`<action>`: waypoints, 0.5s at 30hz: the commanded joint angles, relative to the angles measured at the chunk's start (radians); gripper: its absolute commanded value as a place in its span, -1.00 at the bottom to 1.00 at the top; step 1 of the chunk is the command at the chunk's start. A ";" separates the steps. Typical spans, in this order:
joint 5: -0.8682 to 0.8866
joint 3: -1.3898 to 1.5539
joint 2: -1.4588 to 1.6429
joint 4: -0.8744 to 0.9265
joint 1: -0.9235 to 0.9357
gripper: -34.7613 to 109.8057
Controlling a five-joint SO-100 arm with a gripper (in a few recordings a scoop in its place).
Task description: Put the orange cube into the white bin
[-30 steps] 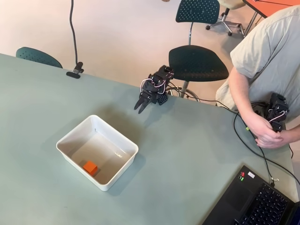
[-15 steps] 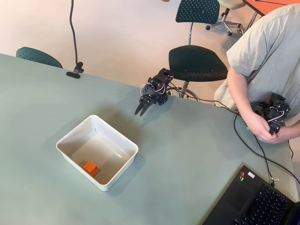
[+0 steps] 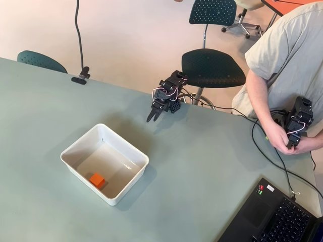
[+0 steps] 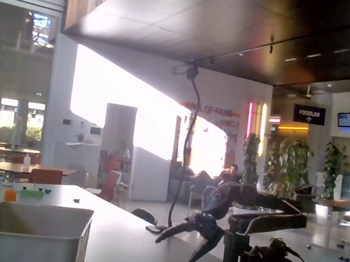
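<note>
The orange cube (image 3: 97, 179) lies on the floor of the white bin (image 3: 104, 127), close to its near-left wall in the overhead view. In the fixed view the bin (image 4: 25, 228) stands at the lower left and its wall hides the cube. My gripper (image 3: 152, 118) hangs above the table near the far edge, well apart from the bin, up and to its right. In the fixed view the gripper (image 4: 172, 253) points down and to the left, jaws apart, with nothing between them.
A laptop (image 3: 272, 217) sits at the table's lower right corner, and cables (image 3: 262, 146) run across the right side. A person (image 3: 287, 55) stands at the right. A clamped pole (image 3: 81, 76) rises at the far edge. Chairs (image 3: 212, 68) stand behind the table.
The gripper's fingers have stayed as far apart as before, but the arm has shifted slightly. The cube and the bin have not moved.
</note>
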 commanded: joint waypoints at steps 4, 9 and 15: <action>0.003 -0.023 -0.072 -0.043 0.003 0.20; -0.002 -0.002 -0.072 -0.044 0.003 0.13; -0.003 0.008 0.011 -0.044 0.003 -0.18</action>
